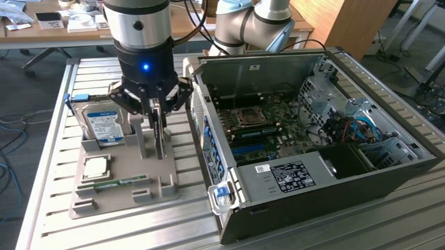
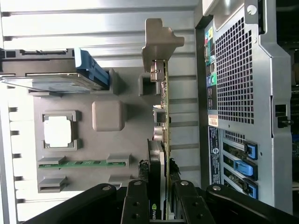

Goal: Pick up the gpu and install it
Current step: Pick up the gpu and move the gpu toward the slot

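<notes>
The gpu (image 1: 160, 133) stands on edge in the grey holder tray (image 1: 122, 174), directly below the end effector (image 1: 154, 112), with its thin edge turned up toward it. In the wrist view the gpu (image 2: 164, 100) is seen edge-on. Its long axis runs straight away from the fingers (image 2: 136, 196) to the silver bracket (image 2: 160, 39) at the far end, parallel to the perforated rear wall (image 2: 236, 70) of the computer case. The end effector (image 2: 161, 191) is closed on the card, one finger against each flat face, at the fan end and not at the bracket. Whether the lower edge has left its slot in the tray, I cannot tell.

On the side away from the case, the tray carries the hard drive (image 1: 104, 122) standing upright, a processor (image 1: 96, 166) lying flat, and a memory stick (image 1: 114, 182) in its groove. All three are apart from the card, so there is open room on that side.

The tight side is the other one. The computer case (image 1: 326, 179) lies open-face-up on the worktop (image 1: 52, 224) at the exterior view's right, just beside the tray. Its rear wall rises close to the card and above the tray's floor. The motherboard (image 1: 271, 122) lies down inside, beyond that wall. By my judgement that wall's upper edge is the obstacle that matters, and the space above the tray looks free.
</notes>
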Robot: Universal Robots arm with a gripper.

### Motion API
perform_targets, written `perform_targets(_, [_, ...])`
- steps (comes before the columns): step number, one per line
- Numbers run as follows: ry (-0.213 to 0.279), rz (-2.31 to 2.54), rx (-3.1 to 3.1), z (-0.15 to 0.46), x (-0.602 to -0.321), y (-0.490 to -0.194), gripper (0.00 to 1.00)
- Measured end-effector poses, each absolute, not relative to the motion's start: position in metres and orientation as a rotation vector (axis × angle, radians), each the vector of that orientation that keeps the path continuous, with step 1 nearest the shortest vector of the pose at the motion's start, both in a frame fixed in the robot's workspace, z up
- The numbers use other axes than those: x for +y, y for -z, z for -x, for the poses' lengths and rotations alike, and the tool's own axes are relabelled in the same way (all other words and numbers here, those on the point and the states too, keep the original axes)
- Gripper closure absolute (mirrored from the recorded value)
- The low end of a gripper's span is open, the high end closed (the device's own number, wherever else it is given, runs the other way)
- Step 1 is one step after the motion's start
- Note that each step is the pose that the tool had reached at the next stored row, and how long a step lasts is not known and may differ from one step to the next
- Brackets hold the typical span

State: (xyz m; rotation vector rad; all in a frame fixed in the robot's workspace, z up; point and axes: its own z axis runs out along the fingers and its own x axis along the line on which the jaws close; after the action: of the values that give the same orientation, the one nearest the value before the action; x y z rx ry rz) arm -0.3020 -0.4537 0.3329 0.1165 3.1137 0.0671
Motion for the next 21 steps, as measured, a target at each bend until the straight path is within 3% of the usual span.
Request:
perform_targets(12, [-0.067,-0.117,3.114,0.302,-0.454,-0.334,0.73])
perform_targets(21, [-0.067,-0.117,3.114,0.302,-0.454,-0.353,0.73])
